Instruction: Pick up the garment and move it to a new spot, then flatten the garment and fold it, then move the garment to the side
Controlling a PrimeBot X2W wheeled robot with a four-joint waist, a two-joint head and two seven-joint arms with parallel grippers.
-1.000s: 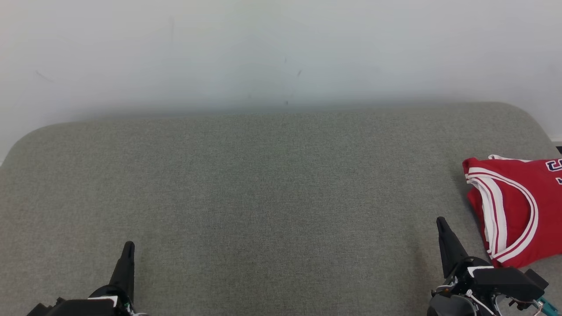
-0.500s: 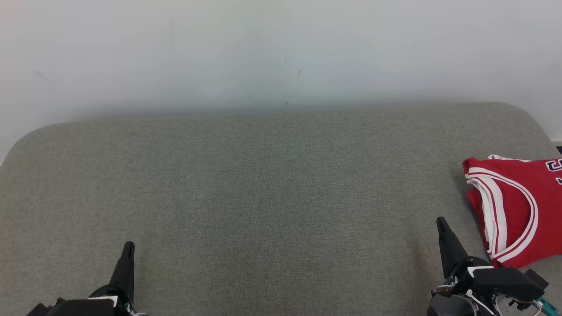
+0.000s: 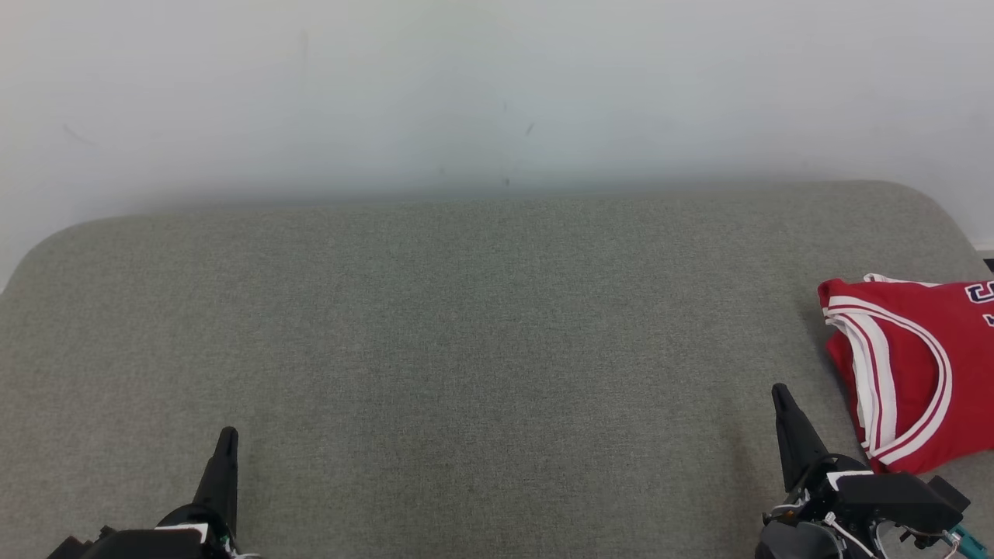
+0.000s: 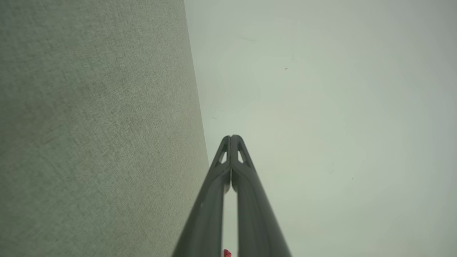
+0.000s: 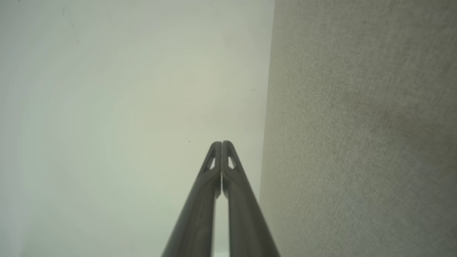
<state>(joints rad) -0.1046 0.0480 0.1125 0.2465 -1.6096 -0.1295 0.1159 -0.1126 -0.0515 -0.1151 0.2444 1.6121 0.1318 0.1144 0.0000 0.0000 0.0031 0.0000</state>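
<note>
Head view, red garment (image 3: 908,365), navy lettering (image 3: 980,293) cut off, unreadable

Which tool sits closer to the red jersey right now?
The right tool, shut, just beside the jersey; the left tool is far across the cushion.

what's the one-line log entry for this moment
garment: folded, at right of grey surface | left pincer: shut, empty | right pincer: shut, empty
</note>
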